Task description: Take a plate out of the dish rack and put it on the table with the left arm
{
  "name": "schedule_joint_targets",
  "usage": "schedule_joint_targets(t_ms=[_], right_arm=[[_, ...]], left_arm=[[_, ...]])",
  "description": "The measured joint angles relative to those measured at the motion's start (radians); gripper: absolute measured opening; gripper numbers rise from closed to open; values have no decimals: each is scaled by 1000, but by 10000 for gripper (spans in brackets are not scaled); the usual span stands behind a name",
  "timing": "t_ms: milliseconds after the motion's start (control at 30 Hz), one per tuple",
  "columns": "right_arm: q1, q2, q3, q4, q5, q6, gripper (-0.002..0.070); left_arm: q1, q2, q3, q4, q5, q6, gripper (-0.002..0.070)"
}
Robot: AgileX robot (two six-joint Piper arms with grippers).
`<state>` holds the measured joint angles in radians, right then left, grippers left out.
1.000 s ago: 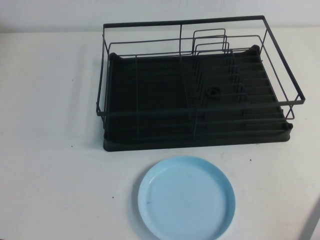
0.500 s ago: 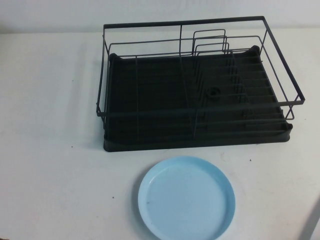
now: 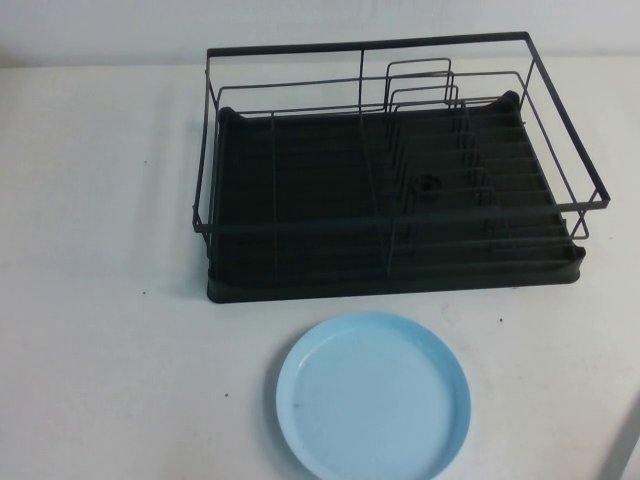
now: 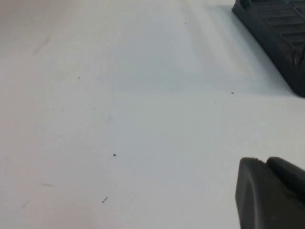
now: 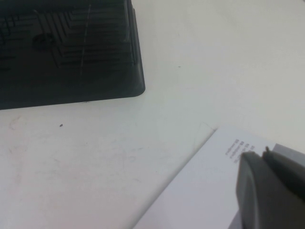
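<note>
1. Surface: a broad white flat worktop [image 3: 110, 300] with small dark specks and scuffs fills nearly the whole high view. A pale wall band runs along its far edge.
2. Rack: a large rectangular black wire dish rack [image 3: 395, 170] with a black ribbed drip tray and upright wire dividers stands toward the far edge of the worktop, right of centre. No plate stands in it.
3. Plate: a round light blue plastic plate [image 3: 373, 396] with a raised rim lies flat on the worktop at the near edge, just in front of the rack and apart from it. Nothing touches it.
4. High view: neither arm appears. A grey strip crosses the near right corner.
5. Left wrist view: the black left hand [image 4: 269, 193] shows as a pair of dark fingertips pressed together, closed on nothing, over bare speckled worktop [image 4: 119, 119]. One corner of the rack tray [image 4: 276, 33] appears well apart from it. The plate is outside this view.
6. Right wrist view: the black right hand [image 5: 269, 188] shows as a pair of dark fingertips pressed together, closed on nothing. It is above a white printed sheet [image 5: 205, 191] lying on the worktop [image 5: 71, 157]. A corner of the rack [image 5: 66, 47] is visible beyond.
</note>
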<state>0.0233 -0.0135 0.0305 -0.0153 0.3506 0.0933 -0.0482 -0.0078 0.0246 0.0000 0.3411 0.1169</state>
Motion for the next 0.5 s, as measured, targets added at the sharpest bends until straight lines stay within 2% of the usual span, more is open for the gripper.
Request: schedule_joint_targets(t_ms=[500], right_arm=[[0,0,0,0,0,0,-20]], left_arm=[[0,0,0,0,6,3,-1]])
